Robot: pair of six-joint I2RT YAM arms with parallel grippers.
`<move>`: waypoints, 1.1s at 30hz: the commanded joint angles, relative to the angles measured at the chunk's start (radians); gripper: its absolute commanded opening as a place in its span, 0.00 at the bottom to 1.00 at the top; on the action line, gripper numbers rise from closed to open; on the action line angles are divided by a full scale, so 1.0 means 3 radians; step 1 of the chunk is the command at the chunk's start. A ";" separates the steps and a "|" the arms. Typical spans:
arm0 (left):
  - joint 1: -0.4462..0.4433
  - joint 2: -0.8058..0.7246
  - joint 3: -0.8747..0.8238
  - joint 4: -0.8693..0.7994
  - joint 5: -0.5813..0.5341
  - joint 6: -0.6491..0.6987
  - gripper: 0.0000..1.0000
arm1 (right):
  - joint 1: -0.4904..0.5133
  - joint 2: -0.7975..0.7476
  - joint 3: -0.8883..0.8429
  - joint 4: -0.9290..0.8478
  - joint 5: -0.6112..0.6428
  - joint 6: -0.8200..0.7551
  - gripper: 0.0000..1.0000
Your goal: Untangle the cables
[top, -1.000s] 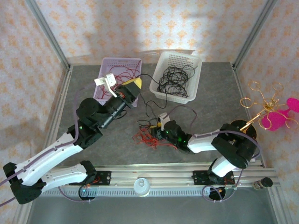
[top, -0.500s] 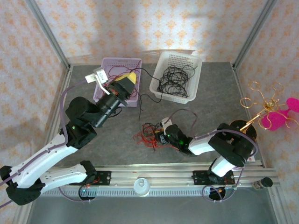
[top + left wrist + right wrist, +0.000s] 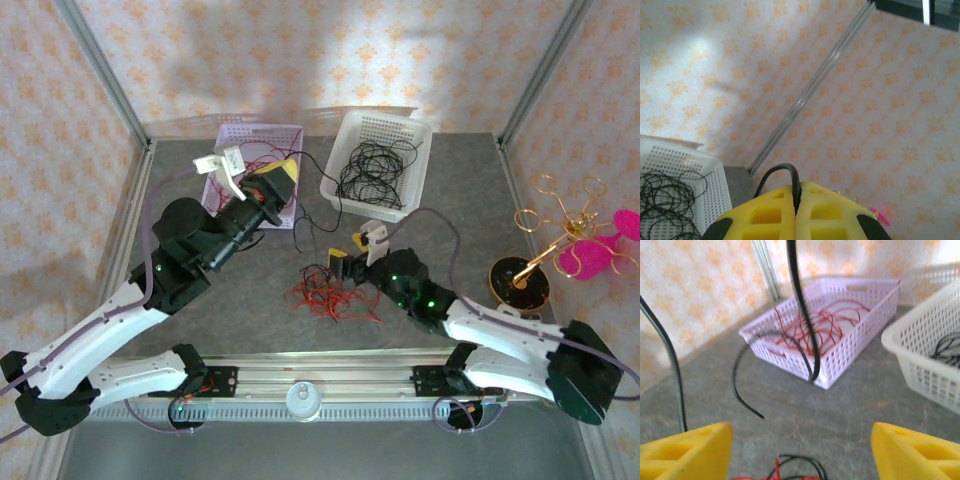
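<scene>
Left wrist: pinched black wire (image 3: 782, 168)

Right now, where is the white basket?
In the top view, the white basket sits at the back, just right of the lilac basket, holding black wires.

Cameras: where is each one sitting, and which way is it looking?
Top external: above and behind the arms, looking down at the table; both arms, left tool and right tool show.
Left wrist: on the left arm, tilted up at the wall; its yellow fingers pinch a black wire.
Right wrist: low over the table, facing the lilac basket; its yellow fingers stand apart.
Shared: all three see the white basket.
</scene>
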 commanded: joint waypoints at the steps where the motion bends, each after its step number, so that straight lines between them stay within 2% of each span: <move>1: -0.0023 0.0087 0.0364 -0.0357 0.0242 0.0169 0.00 | -0.0165 -0.0242 0.0222 -0.0388 -0.0385 -0.0125 0.75; 3: -0.0023 0.0161 0.0521 -0.0578 0.0335 0.0232 0.00 | -0.0262 -0.0361 0.0385 -0.0568 -0.0693 -0.0270 0.76; 5: -0.0023 0.0218 0.0652 -0.0766 0.0393 0.0285 0.00 | -0.0310 -0.0448 0.0523 -0.0663 -0.0739 -0.0332 0.78; 8: -0.0023 0.0287 0.0792 -0.0960 0.0480 0.0351 0.00 | -0.0370 -0.0425 0.0689 -0.0567 -0.0580 -0.0330 0.83; 10: -0.0024 0.0311 0.0822 -0.0990 0.0534 0.0359 0.00 | -0.0411 -0.0266 0.0799 -0.0456 -0.0383 -0.0255 0.83; 12: -0.0024 0.0318 0.0826 -0.0966 0.0577 0.0357 0.00 | -0.0474 -0.0030 0.0931 -0.0400 -0.0362 -0.0149 0.82; 15: -0.0024 0.0319 0.0855 -0.0949 0.0636 0.0339 0.00 | -0.0490 0.0292 0.1042 -0.0250 -0.0288 -0.0057 0.76; 19: -0.0023 0.0306 0.1009 -0.1057 0.0558 0.0359 0.00 | -0.0526 0.0541 0.1052 -0.0057 0.0461 0.0086 0.67; 25: -0.0025 0.0391 0.1405 -0.1234 0.0674 0.0431 0.00 | -0.0569 0.0933 0.0941 0.0375 0.0984 0.0354 0.51; 28: -0.0023 0.0375 0.1470 -0.1246 0.0712 0.0429 0.00 | -0.0620 0.1175 0.0920 0.0426 0.1303 0.0492 0.39; 33: -0.0023 0.0319 0.1535 -0.1306 0.0604 0.0454 0.00 | -0.0813 0.1251 0.0647 0.0501 0.1311 0.0857 0.32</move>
